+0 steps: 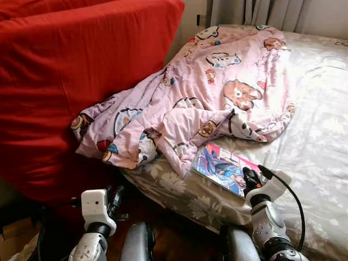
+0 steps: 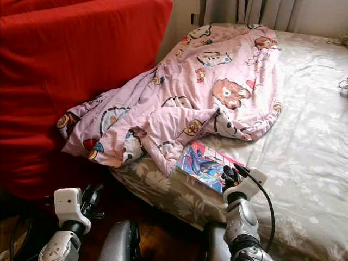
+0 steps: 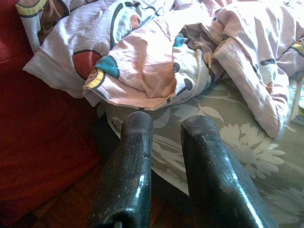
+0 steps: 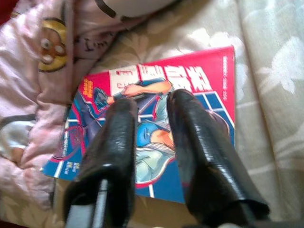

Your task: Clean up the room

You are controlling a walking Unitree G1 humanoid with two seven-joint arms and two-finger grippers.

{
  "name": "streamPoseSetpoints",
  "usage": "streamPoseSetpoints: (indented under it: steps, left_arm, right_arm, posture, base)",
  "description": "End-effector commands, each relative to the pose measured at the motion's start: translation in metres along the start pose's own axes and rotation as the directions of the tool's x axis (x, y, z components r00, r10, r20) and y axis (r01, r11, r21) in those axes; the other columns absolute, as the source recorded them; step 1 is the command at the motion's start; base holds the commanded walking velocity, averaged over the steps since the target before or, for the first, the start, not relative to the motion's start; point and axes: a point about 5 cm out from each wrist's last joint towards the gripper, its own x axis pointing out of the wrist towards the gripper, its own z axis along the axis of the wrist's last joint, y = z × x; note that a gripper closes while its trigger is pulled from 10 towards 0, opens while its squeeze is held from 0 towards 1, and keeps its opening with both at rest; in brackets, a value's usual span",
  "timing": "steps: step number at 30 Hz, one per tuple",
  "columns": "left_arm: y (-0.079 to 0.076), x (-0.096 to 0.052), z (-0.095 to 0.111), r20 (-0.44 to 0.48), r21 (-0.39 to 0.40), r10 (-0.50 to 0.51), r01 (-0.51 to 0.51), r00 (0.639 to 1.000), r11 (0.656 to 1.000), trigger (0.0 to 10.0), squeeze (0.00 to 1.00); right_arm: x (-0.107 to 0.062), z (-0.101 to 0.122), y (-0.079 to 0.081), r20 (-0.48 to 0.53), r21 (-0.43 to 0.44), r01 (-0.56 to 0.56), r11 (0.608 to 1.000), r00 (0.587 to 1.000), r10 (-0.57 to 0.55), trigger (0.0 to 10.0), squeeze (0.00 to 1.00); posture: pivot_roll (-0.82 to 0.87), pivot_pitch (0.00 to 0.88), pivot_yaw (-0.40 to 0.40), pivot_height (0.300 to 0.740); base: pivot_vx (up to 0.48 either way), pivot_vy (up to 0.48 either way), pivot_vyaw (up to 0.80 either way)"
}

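A comic book (image 1: 225, 167) with a red and blue cover lies flat on the bed (image 1: 321, 136), close to its near edge. It is beside a crumpled pink cartoon blanket (image 1: 217, 92). My right gripper (image 1: 251, 179) hovers just over the book's near right corner. In the right wrist view its two black fingers (image 4: 114, 142) stand slightly apart over the cover (image 4: 199, 80), open and holding nothing. My left gripper (image 1: 116, 197) is low beside the bed's corner, open and empty. It points at the blanket's hanging fold (image 3: 142, 71).
A big red cushion (image 1: 65, 81) leans against the bed on the left, touching the blanket. Dark wooden floor (image 1: 174, 234) runs below the bed's edge. Curtains (image 1: 261, 11) hang behind the bed. A cardboard box (image 1: 13, 234) sits at the lower left.
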Motion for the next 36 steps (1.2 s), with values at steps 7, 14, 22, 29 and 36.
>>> streamPoseSetpoints:
  steps: [7, 14, 22, 29, 36]
  left_arm:
    - [0.007, -0.011, 0.001, -0.016, 0.03, 0.008, -0.007, 1.0, 1.0, 10.0, 0.0]
    - [0.01, -0.019, 0.004, -0.018, 0.04, 0.01, -0.009, 1.0, 0.999, 10.0, 0.0]
    - [0.012, -0.03, 0.008, -0.03, 0.048, 0.024, -0.023, 0.999, 0.999, 10.0, 0.0]
    - [0.016, -0.039, 0.009, -0.047, 0.053, 0.035, -0.033, 0.998, 0.998, 10.0, 0.0]
    - [0.015, -0.044, 0.011, -0.06, 0.054, 0.038, -0.035, 0.997, 0.998, 10.0, 0.0]
  right_arm:
    - [-0.003, -0.012, -0.003, -0.048, -0.004, 0.054, 0.999, 0.997, -0.054, 10.0, 1.0]
    - [-0.007, -0.018, -0.007, -0.057, 0.014, 0.075, 0.997, 0.996, -0.075, 10.0, 1.0]
    - [-0.003, -0.01, -0.008, -0.047, 0.048, 0.086, 0.995, 0.995, -0.083, 10.0, 1.0]
    - [-0.002, -0.01, -0.007, -0.047, 0.064, 0.09, 0.994, 0.995, -0.087, 10.0, 0.0]
    - [-0.003, -0.014, -0.005, -0.057, 0.078, 0.078, 0.994, 0.996, -0.074, 10.0, 0.0]
  posture:
    - [0.16, 0.094, 0.075, 0.576]
    - [0.17, 0.083, 0.086, 0.576]
    - [0.2, 0.151, 0.089, 0.576]
    - [0.22, 0.181, 0.093, 0.576]
    - [0.23, 0.192, 0.097, 0.576]
  base:
    - [0.0, 0.0, 0.0]
    - [0.0, 0.0, 0.0]
    - [0.0, 0.0, 0.0]
    - [0.0, 0.0, 0.0]
    - [0.0, 0.0, 0.0]
